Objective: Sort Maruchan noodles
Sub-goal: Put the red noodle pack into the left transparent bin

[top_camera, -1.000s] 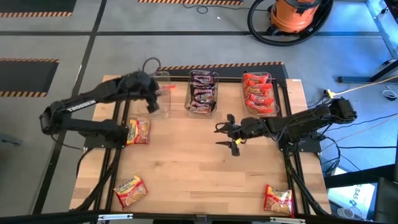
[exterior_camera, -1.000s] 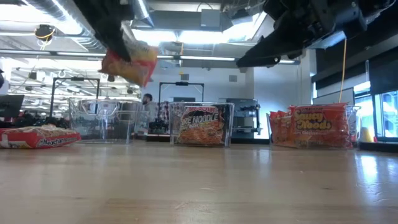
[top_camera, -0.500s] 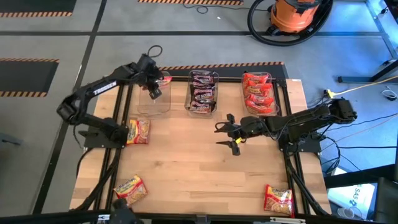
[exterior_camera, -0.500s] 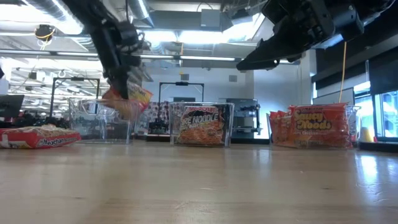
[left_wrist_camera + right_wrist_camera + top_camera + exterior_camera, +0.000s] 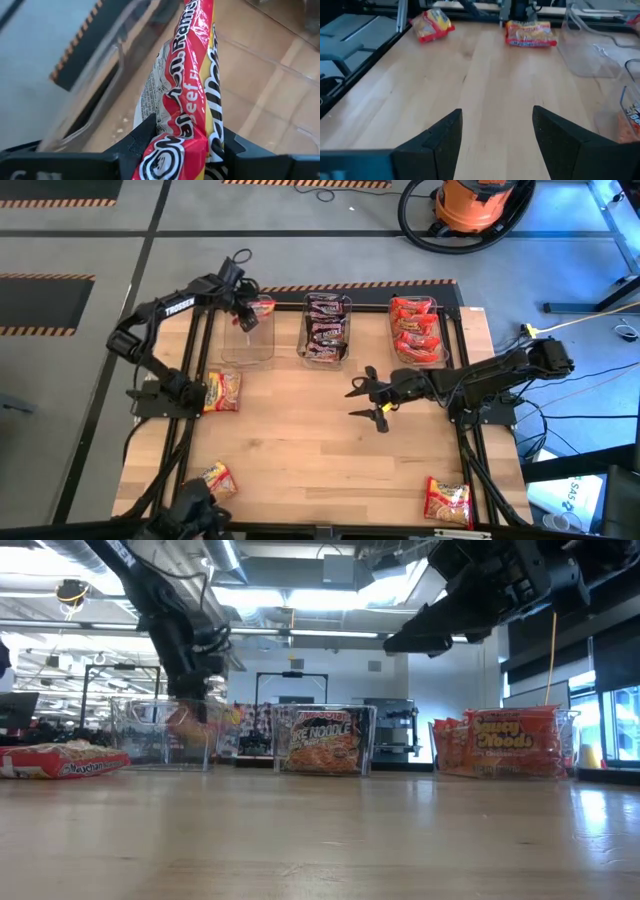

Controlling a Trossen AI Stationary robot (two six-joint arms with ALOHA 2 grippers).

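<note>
My left gripper is at the clear tub at the table's far left, shut on a red-and-yellow Maruchan noodle packet. In the low view the packet hangs within the tub's walls. The middle tub holds dark packets and the right tub holds red ones. My right gripper hovers open above mid-table with nothing between its fingers. Loose packets lie flat at the left edge, the near left and the near right. My left gripper pinches the packet between its two fingers, which press on its two flat faces near one end. The fingers slant steeply down from above. The packet hangs edge-on below them inside the tub; whether its lower end touches the tub's floor I cannot tell.
The three tubs stand in a row along the far edge. Bare wood spreads between them and the near edge, around my right gripper. A dark shape shows at the near-left edge beside the packet there. An orange vacuum stands on the floor beyond the table.
My left gripper has swung toward the far edge and gone down, turning as it went. It has carried the packet from well above the tub's rim to hang down between the walls. The grip has stayed shut on it. My right gripper has kept still.
</note>
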